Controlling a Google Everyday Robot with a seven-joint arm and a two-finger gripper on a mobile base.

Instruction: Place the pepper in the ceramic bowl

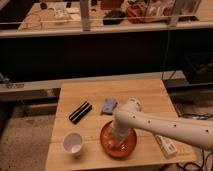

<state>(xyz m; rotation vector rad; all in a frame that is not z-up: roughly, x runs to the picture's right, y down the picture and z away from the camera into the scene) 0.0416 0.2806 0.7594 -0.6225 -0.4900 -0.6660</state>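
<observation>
The orange-red ceramic bowl (108, 147) sits near the front edge of the wooden table (145, 92), right of the white cup. My white arm reaches in from the lower right, and my gripper (116, 142) points down into the bowl, over its middle. The pepper is hidden; the arm and gripper cover the inside of the bowl where it could be.
A white cup (73, 143) stands at the front left. A black rectangular object (80, 112) lies left of centre. A small blue-grey item (108, 105) lies behind the bowl. A white packet (165, 145) lies at the front right edge. A railing and cluttered benches stand behind.
</observation>
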